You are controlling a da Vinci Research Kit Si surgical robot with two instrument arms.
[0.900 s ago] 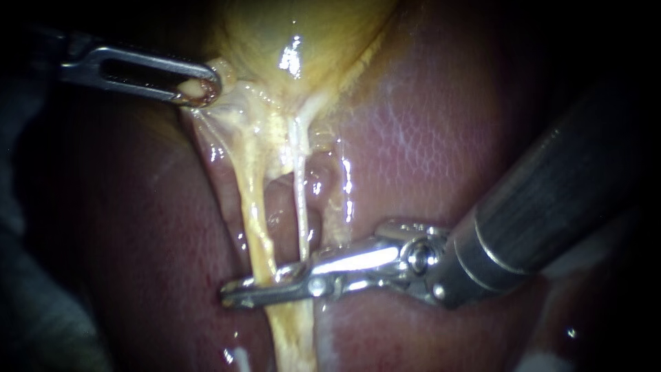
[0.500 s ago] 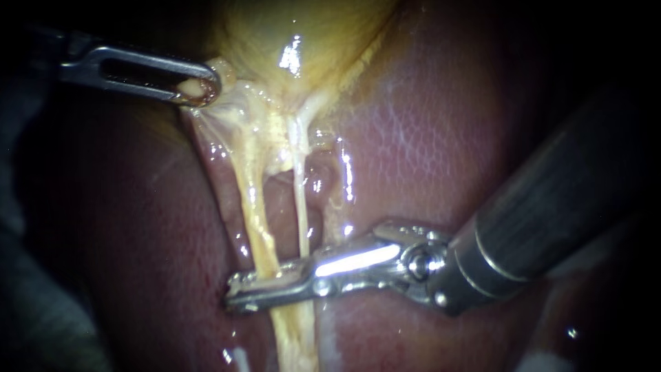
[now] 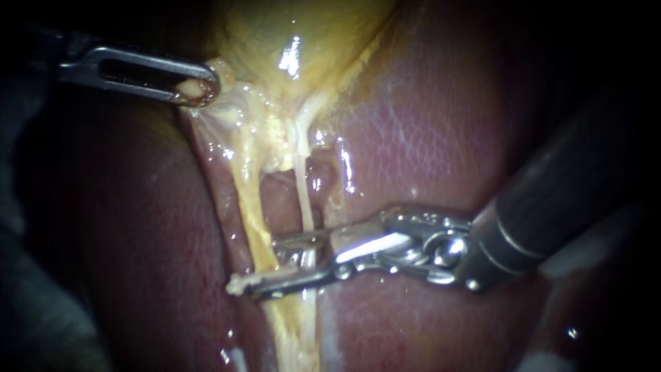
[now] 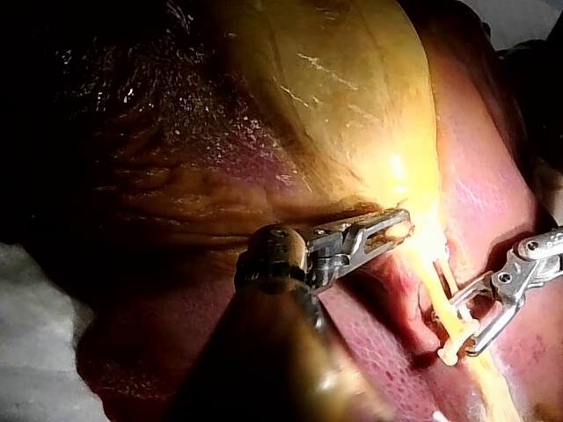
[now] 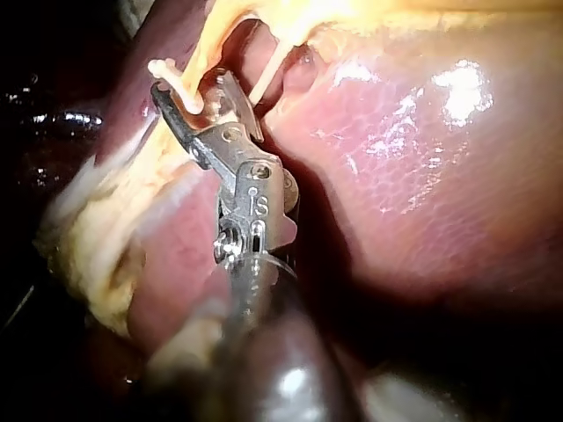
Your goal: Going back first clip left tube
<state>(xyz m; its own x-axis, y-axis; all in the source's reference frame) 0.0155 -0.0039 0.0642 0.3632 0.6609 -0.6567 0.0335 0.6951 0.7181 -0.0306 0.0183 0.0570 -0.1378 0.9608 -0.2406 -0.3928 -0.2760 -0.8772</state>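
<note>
No legible word, label, brand, number or sign on the liver, the gallbladder or the tubes. Only a small stamped mark on the metal body of the right instrument, just behind its jaws in the right wrist view, left unread.

Dark surroundings, white cloth at the edge, strong close light
</note>
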